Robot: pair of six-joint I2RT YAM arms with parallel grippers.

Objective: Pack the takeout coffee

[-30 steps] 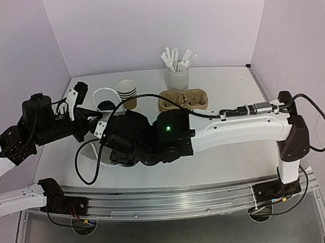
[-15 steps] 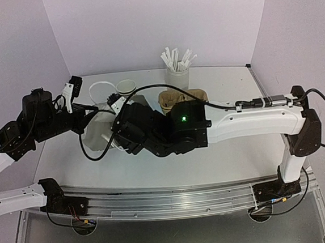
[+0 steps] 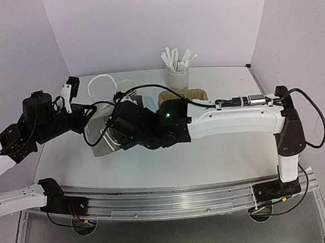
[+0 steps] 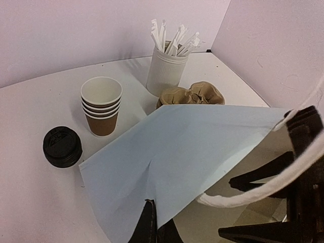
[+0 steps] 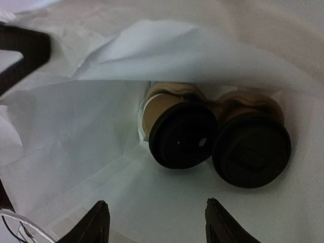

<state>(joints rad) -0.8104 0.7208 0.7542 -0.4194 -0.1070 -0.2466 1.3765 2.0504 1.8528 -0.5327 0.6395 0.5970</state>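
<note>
Inside the white bag (image 5: 71, 152), two lidded cups (image 5: 182, 134) sit before the right hand (image 5: 156, 202), fingers parted, empty.

A white paper bag (image 4: 167, 162) sits on the left half of the tabletop (image 4: 40, 192). The left claw (image 4: 154, 228) pinches the bag's edge at its mouth. The right claw (image 5: 158, 223) reaches inside the bag, spread and touching nothing. Deep in the bag, two brown kraft-paper cups with black plastic lids (image 5: 182, 134) lie side by side, touching. Behind the bag stands a stack of brown kraft-paper cups (image 4: 101, 104), with a round black plastic lid (image 4: 62, 147) near it but apart. Right of the stack stands a white ribbed cup of paper-wrapped straws (image 4: 166, 71). A brown moulded-pulp carrier (image 4: 191, 94) lies before that cup, partly behind the bag.
</note>
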